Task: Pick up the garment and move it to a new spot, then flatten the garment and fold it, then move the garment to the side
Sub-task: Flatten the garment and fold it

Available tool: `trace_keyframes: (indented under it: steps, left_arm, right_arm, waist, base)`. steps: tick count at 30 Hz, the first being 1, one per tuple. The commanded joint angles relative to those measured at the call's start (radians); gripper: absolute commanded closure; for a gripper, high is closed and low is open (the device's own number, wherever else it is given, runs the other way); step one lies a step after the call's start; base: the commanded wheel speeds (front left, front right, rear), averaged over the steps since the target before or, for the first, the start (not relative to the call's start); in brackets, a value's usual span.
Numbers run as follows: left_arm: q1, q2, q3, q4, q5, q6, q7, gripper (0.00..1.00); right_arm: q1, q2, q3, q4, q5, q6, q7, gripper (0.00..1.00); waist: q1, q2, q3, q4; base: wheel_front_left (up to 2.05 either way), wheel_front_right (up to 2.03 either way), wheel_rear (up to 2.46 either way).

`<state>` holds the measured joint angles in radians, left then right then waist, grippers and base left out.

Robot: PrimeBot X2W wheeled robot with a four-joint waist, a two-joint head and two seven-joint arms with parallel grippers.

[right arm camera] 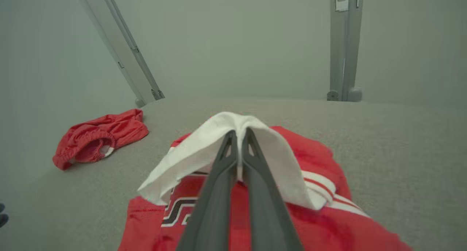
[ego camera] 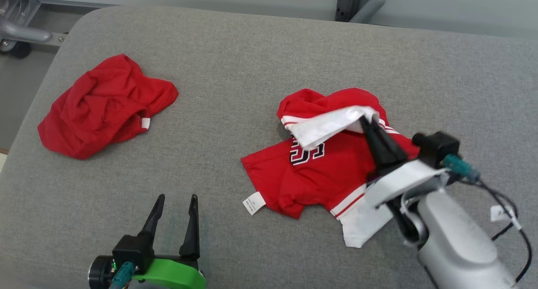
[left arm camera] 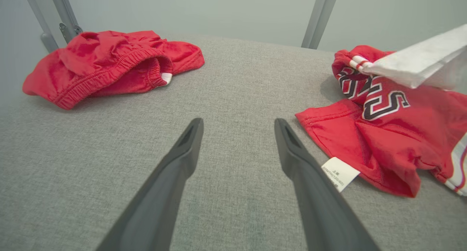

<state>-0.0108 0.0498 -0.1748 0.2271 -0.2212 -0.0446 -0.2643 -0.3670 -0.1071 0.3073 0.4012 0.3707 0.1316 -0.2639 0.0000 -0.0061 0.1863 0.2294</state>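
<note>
The jersey [ego camera: 319,175], red with white sleeves and black-and-white lettering, lies crumpled on the grey pad [ego camera: 252,58], right of the middle in the head view. The right gripper [ego camera: 369,120] reaches over it from the near right. Its 2 dark fingers are pressed together on the far sleeve [ego camera: 332,127], pinching a fold of the white cloth at their tips. In the right wrist view that sleeve drapes over both fingertips like a small tent, lifted off the red body beneath, while the rest of the jersey rests on the pad. The near sleeve [ego camera: 361,226] lies flat at the jersey's near edge, partly under the right arm. A small white label [ego camera: 254,203] sticks out from the jersey's near left hem and lies on the pad.

The left gripper [ego camera: 177,197] sits low at the near left, its jaws spread wide and holding nothing. In the left wrist view its fingers point across the bare pad, between the 2 red garments. One finger hides a corner of the label there, though the head view shows the label apart from that gripper.

The shorts [ego camera: 105,106], red with an elastic waistband, lie in a bunched heap on the far left of the pad, well apart from the jersey and from both grippers. A grey metal post [ego camera: 351,3] stands behind the pad's far edge.
</note>
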Motion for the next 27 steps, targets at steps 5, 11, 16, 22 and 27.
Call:
trace_keyframes:
  steps: [5, 11, 16, 22, 27]
  left_arm:
    - [-0.041, 0.002, -0.040, 0.012, -0.009, -0.011, 0.000, 0.00]
    - [-0.067, 0.002, -0.079, 0.027, -0.018, -0.012, 0.000, 0.00]
    - [-0.036, 0.002, -0.105, 0.036, -0.040, 0.000, 0.000, 0.00]
    - [-0.024, 0.002, -0.114, 0.050, -0.049, 0.006, 0.000, 0.00]
    - [-0.038, 0.002, -0.095, 0.054, -0.032, 0.003, 0.000, 0.00]
  right_arm:
    - [-0.199, -0.106, -0.080, 0.066, -0.009, -0.001, -0.001, 1.00]
    - [-0.439, -0.232, -0.206, 0.256, -0.078, -0.002, -0.001, 1.00]
    - [-0.555, -0.297, -0.373, 0.384, -0.225, -0.001, -0.001, 1.00]
    - [-0.547, -0.271, -0.433, 0.542, -0.311, -0.002, 0.001, 0.00]
    - [-0.456, -0.209, -0.422, 0.506, -0.306, -0.002, -0.002, 0.00]
  waist:
    - [0.0000, 0.0061, 0.020, 0.037]
    - [0.0000, 0.0061, 0.047, 0.128]
    - [0.0000, 0.0061, 0.060, 0.186]
    - [0.0000, 0.0061, 0.046, 0.163]
    - [0.0000, 0.0061, 0.013, 0.091]
  base:
    - [0.00, 0.00, 0.00]
    - [0.00, 0.00, 0.00]
    - [0.00, 0.00, 0.00]
    - [0.00, 0.00, 0.00]
    - [0.00, 0.00, 0.00]
